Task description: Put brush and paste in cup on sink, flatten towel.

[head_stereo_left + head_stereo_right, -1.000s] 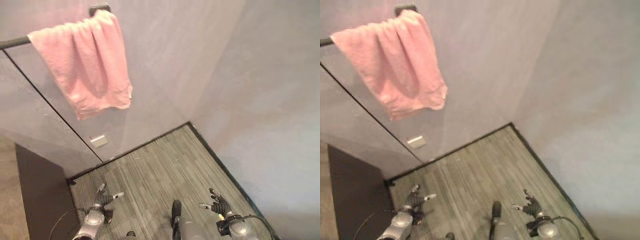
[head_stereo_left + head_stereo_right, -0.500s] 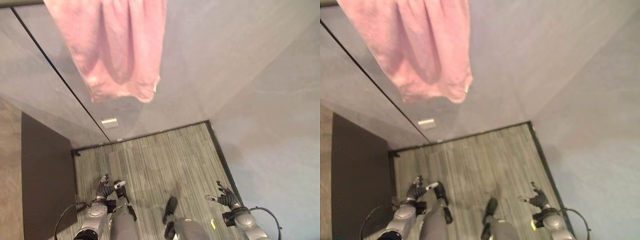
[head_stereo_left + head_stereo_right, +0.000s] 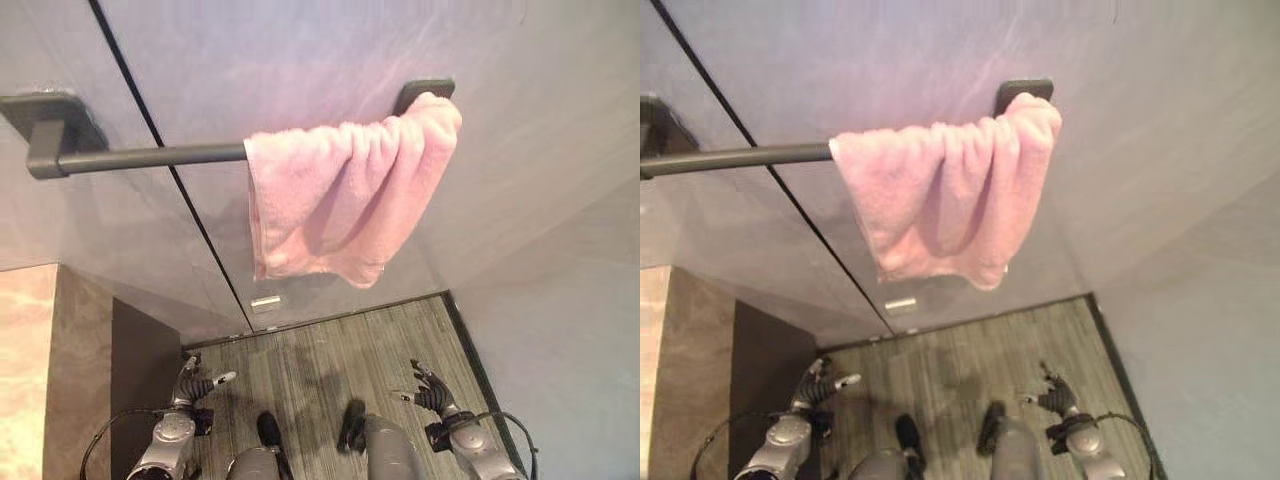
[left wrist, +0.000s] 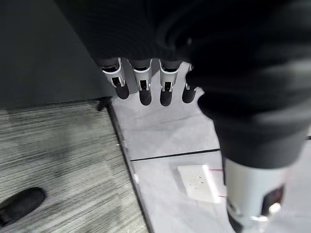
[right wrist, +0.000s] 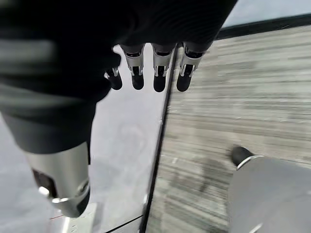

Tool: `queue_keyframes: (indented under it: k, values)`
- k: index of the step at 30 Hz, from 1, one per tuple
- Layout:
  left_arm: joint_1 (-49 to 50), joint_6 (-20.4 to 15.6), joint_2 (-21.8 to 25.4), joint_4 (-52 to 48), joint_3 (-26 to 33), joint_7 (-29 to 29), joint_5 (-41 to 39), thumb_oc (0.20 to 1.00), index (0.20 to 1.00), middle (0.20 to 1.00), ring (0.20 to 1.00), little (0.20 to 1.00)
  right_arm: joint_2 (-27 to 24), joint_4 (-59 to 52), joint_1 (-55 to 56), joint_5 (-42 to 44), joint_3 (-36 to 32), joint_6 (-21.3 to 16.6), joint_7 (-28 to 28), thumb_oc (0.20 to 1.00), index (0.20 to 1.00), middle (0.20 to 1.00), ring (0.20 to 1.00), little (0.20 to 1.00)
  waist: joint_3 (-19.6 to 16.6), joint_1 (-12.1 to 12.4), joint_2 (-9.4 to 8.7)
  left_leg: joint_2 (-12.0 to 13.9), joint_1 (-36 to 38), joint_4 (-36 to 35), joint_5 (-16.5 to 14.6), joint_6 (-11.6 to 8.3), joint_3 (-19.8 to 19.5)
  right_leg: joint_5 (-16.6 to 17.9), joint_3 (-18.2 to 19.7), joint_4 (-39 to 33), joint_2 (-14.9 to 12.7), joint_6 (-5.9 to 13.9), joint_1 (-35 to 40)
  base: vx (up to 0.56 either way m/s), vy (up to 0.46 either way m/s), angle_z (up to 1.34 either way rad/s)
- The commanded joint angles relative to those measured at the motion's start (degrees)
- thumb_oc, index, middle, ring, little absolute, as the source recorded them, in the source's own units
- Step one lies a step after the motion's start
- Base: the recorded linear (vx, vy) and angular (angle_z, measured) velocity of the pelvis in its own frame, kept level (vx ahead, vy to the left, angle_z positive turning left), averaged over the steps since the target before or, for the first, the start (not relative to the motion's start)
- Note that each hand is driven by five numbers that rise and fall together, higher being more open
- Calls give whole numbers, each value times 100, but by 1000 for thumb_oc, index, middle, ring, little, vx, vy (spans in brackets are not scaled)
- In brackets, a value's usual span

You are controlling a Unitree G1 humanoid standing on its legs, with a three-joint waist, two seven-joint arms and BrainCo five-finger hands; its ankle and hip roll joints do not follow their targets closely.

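A pink towel hangs bunched at the right end of a dark wall bar, its folds gathered near the right bracket. My left hand hangs low at the lower left, fingers relaxed and holding nothing; its fingers point at the floor and wall base. My right hand hangs low at the lower right, also open and empty, its fingers over the floor by the wall edge. Both hands are far below the towel.
Grey walls meet in a corner at the right. A dark vertical seam runs down the wall behind the bar. A small white plate sits low on the wall. Striped grey floor lies below, a dark panel at the left.
The camera has tilted up, so the towel and its whole bar now sit mid-picture. Both hands stay low and open.
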Motion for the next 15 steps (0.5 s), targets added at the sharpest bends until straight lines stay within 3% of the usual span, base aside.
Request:
queue_keyframes:
  k: [1,3,8,15]
  values:
    - [-114,-185,0,-7,-126,16,300,1000,1000,1000,1000,1000,-96,-60,69,133,-61,-154,-64,1000,1000,1000,1000,1000,-50,-100,-37,-48,29,518,-141,-348,-423,509,296,-438,94,85,603,413,-61,97]
    - [-91,-219,-8,-52,-227,-13,343,1000,1000,1000,1000,1000,-103,84,89,96,-10,-127,-13,1000,1000,1000,1000,1000,-108,-148,-109,-79,26,647,-161,-369,-502,628,460,-479,225,40,692,310,-97,74]
    - [-38,-180,-37,-157,-335,-130,268,1000,1000,1000,1000,1000,-270,619,-40,154,-132,-88,-73,1000,1000,1000,1000,1000,-164,-58,-97,63,-165,1096,-72,-527,-792,480,111,-555,458,-164,982,221,-113,31]
    - [22,-164,-17,-92,-301,-124,276,1000,1000,1000,1000,1000,-311,520,-58,802,-446,-172,-24,1000,1000,1000,1000,1000,-225,-86,-57,218,-225,1368,54,-708,-737,278,-8,-487,566,-279,1006,142,-43,10]
